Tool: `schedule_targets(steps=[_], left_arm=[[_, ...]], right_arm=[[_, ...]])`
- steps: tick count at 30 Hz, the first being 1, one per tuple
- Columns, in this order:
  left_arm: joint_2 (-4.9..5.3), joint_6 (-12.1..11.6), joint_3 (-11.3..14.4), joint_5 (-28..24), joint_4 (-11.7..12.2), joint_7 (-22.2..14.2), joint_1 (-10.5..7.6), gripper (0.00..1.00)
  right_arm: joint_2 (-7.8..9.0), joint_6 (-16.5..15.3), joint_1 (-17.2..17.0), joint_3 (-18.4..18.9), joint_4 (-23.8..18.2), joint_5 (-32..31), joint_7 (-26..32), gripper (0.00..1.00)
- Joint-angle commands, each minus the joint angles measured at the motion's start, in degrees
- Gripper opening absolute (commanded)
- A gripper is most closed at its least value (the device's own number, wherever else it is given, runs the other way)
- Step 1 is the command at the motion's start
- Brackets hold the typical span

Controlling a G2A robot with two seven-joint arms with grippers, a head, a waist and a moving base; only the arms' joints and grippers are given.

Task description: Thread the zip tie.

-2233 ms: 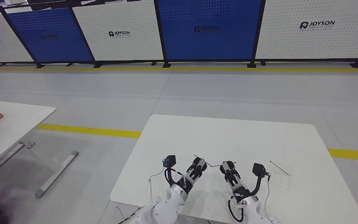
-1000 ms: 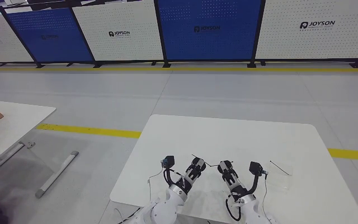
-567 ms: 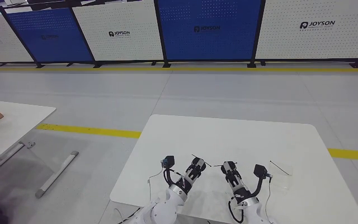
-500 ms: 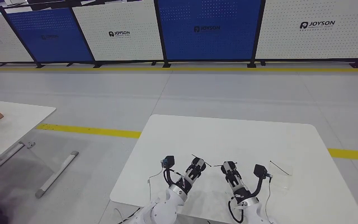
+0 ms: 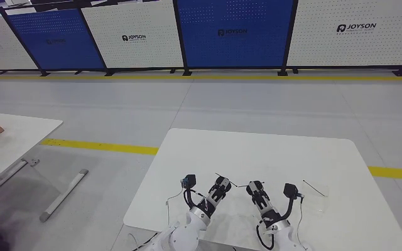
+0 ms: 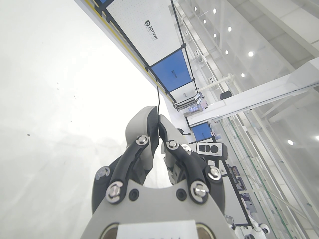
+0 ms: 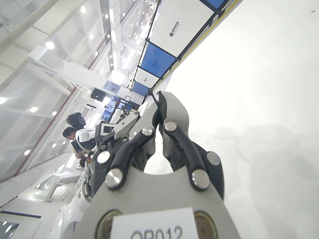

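On the white table [image 5: 264,150], near its front edge, the left gripper [image 5: 220,184] sits to the left of the right one, the two close together but apart. The left gripper's fingers [image 6: 149,120] are clenched on a zip tie [image 6: 158,98] – a thin black strap that sticks straight out past the fingertips. From above the strap shows as a fine dark line [image 5: 225,179] slanting up off the left gripper towards the far side of the table. Just to its right, the right gripper [image 5: 254,187] is likewise pressed shut, pinching a short black end with a small blocky head [image 7: 151,92] that pokes out beyond its tips. Each gripper holds a strap of its own. Farther right, well apart from both grippers, a third zip tie [image 5: 314,187] lies loose on the table – beside it a clear plastic piece [image 5: 317,204].
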Motion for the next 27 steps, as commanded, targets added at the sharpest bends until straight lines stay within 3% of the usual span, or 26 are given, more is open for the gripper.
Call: schedule_targets(steps=[1,16,27], left_arm=[[0.00,0.0,0.0,0.0,0.0,0.0,0.00,0.00],[0.00,0.0,0.0,0.0,0.0,0.0,0.00,0.00],[0.00,0.0,0.0,0.0,0.0,0.0,0.00,0.00]], right_arm=[[-0.09,0.3,0.1,0.0,-0.1,-0.2,0.0,0.00],[-0.94,2.0,0.5,-0.5,0.5,-1.6,0.4,0.00],[-1.14,-0.1,-1.0,0.8,-0.1,-2.0,-0.9,0.00]])
